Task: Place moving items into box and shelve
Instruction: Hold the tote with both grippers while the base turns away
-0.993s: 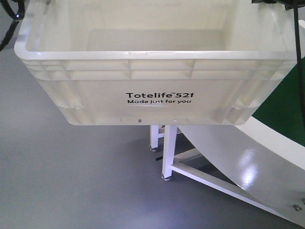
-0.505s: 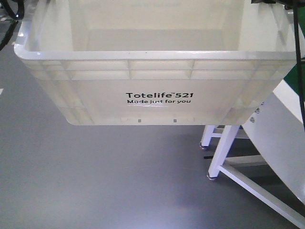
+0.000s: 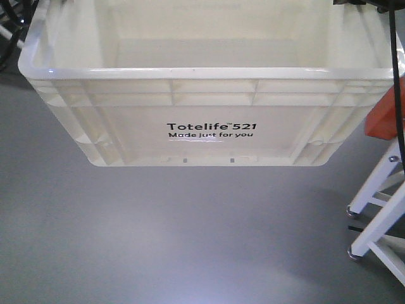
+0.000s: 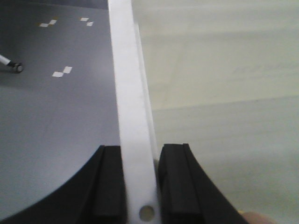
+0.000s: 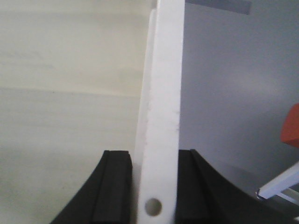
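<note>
A white plastic box marked "Totelife 521" hangs in the air above the grey floor and fills the top of the front view. Something orange-yellow lies inside it. My left gripper is shut on the box's left rim, with the black fingers on either side of the wall. My right gripper is shut on the box's right rim in the same way. Neither gripper shows in the front view.
A white metal frame with legs stands on the floor at the lower right, with an orange-red part above it beside the box's right corner. A black cable hangs along the right edge. Grey floor lies below.
My view has shifted, so the white frame now shows at the right edge and the curved panel is out of view. The orange-red part has come into view. The box keeps its place in the frame.
</note>
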You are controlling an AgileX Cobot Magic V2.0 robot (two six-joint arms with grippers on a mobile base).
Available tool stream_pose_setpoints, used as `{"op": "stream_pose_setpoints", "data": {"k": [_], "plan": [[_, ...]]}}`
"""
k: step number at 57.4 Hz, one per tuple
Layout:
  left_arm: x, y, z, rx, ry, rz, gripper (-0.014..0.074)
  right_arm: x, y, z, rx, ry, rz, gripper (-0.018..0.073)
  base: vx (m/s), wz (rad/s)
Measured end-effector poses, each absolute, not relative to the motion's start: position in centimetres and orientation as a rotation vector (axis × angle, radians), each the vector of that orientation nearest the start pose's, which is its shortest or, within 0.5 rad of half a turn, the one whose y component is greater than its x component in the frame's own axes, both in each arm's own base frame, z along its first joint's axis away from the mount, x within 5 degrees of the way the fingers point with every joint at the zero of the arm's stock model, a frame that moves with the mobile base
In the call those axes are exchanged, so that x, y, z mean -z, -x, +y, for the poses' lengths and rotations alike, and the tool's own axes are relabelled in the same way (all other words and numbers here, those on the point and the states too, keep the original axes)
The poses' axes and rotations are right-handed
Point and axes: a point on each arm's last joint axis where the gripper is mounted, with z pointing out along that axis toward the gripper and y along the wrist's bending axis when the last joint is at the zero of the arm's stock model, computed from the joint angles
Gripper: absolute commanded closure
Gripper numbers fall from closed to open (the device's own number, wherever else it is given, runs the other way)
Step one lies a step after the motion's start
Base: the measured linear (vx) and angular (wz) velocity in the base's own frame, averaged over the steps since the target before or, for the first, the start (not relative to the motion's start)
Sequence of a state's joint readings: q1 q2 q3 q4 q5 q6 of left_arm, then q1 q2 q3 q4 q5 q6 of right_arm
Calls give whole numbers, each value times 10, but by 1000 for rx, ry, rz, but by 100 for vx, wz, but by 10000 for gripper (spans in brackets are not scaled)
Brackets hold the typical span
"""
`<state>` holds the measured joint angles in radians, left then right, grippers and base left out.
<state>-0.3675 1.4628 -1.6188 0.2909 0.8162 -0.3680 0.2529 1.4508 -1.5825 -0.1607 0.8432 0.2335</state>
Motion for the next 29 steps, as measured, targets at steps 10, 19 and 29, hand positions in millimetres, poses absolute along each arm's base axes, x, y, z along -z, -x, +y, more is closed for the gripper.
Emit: {"op": "stream_pose_setpoints", "data": {"k": [10, 19, 29], "plan": [[-443, -307, -98, 95, -88, 2109, 594, -431, -311, 69, -84, 71, 2184, 564, -19, 72], [-443, -307, -98, 95, -88, 2109, 594, -431, -311, 69, -83, 71, 2184, 564, -18, 70], [-443, -307, -98, 97, -87, 2110, 594, -431, -311, 69, -83, 71, 2184, 564, -17, 71]]}}
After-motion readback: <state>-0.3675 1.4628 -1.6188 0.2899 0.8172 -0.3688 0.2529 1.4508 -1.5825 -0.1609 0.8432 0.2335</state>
